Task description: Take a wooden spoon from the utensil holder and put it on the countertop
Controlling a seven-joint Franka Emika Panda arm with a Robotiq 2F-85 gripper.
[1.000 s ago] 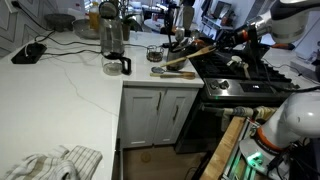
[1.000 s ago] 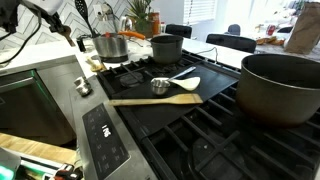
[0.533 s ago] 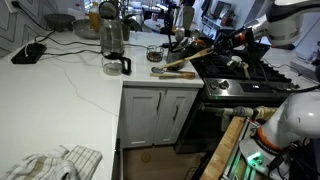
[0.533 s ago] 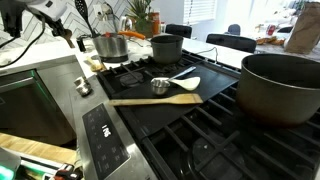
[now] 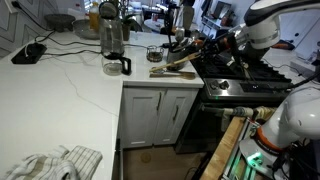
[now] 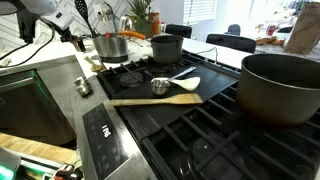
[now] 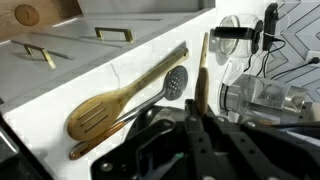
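In an exterior view my gripper [image 5: 212, 45] reaches in from the stove side, just beside the utensil holder [image 5: 180, 43] at the counter's back corner. It is shut on the head end of the wooden spoon [image 5: 188, 57], which slants down toward the white countertop [image 5: 70, 85]. In the wrist view the fingers [image 7: 200, 112] clamp the head end, and the light-tan handle [image 7: 201, 70] runs up over the countertop [image 7: 120, 62]. A slotted wooden spatula [image 7: 105, 108] and a metal slotted spoon [image 7: 175, 80] lie beside it. The holder itself is hidden under the gripper there.
A glass carafe with a black handle [image 5: 113, 50] and a small glass jar [image 5: 154, 53] stand near the holder. The black stovetop [image 6: 190, 120] carries pots [image 6: 280, 85], a wooden spatula [image 6: 155, 100] and a measuring cup. A cloth [image 5: 50, 163] lies at the counter's near end.
The arm and gripper have moved left from over the stove toward the holder and counter, carrying the spoon. Less of the spoon shows beyond the gripper.
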